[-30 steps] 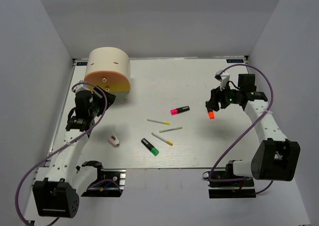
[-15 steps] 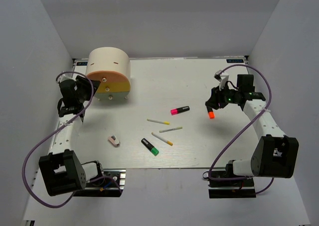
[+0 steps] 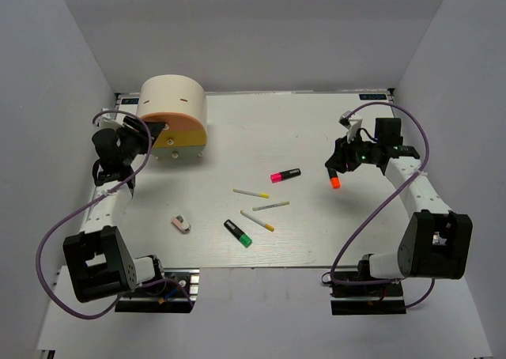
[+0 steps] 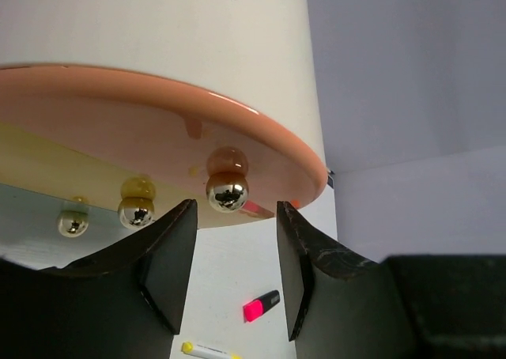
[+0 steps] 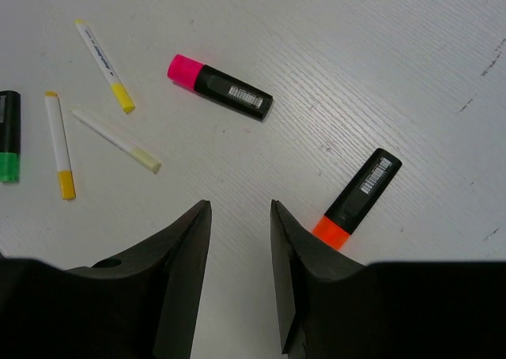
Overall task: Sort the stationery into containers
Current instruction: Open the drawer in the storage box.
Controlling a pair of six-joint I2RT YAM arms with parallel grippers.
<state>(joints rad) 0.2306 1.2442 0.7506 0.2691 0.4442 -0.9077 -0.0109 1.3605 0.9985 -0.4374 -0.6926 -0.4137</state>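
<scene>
By R tool (image 5: 239, 217): orange-cap highlighter (image 5: 360, 197), diagonal, cap twd tool.

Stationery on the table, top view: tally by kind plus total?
Pens: 3
Highlighters: 3
Stapler: 1
Total: 7
</scene>
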